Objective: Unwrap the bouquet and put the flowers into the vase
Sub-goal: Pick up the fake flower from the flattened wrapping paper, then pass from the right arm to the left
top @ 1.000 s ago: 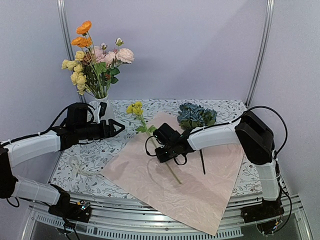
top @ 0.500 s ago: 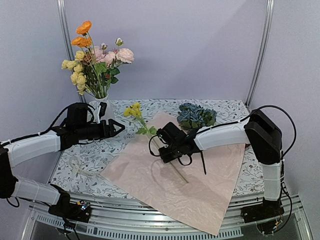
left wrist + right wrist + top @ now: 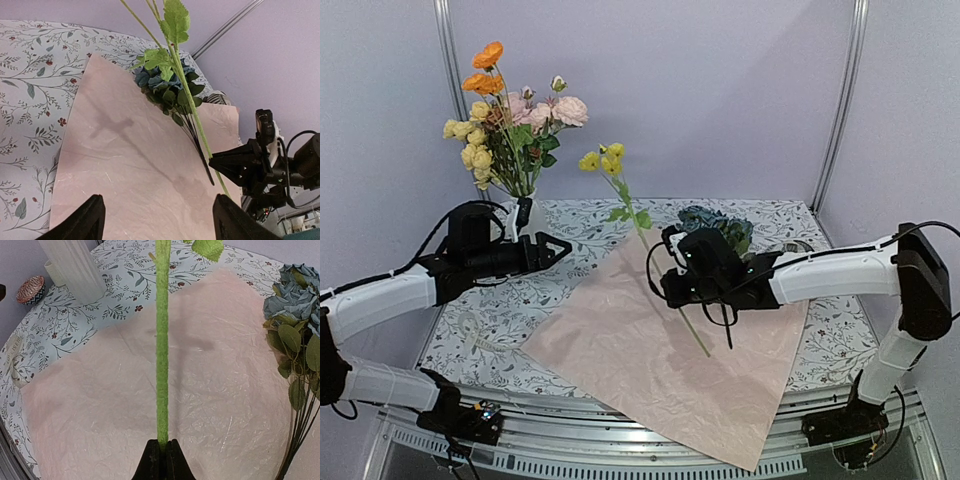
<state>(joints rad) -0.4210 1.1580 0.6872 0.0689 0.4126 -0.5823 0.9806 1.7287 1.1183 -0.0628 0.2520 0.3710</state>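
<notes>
Pink wrapping paper [image 3: 650,350] lies spread flat on the table [image 3: 770,212], to the right of the vase [image 3: 75,267] and nearer the arms; the pale ribbon [image 3: 480,335] lies loose on the cloth in front of the vase; so the unwrapping looks finished.

Most of the flowers [image 3: 515,120] stand in the vase, orange, yellow, pink and cream heads spreading above its rim.

Two items remain outside it, as far as I can see: a yellow-flowered stem [image 3: 638,225] and a blue-teal cluster [image 3: 715,230]; the cluster rests on the far edge of the paper, well to the right of the vase.

The right gripper [image 3: 161,446] is clenched on the lower part of the yellow-flowered stem, which is held up off the paper, tilted with its head toward the vase but well short of it; the stem's tail hangs below the grip.

The left gripper [image 3: 560,247] hovers just in front of the vase, its jaws spread wide with nothing between them.

By my judgement the task is well past halfway; left are carrying this stem across and down into the narrow neck, then the same for the cluster.
</notes>
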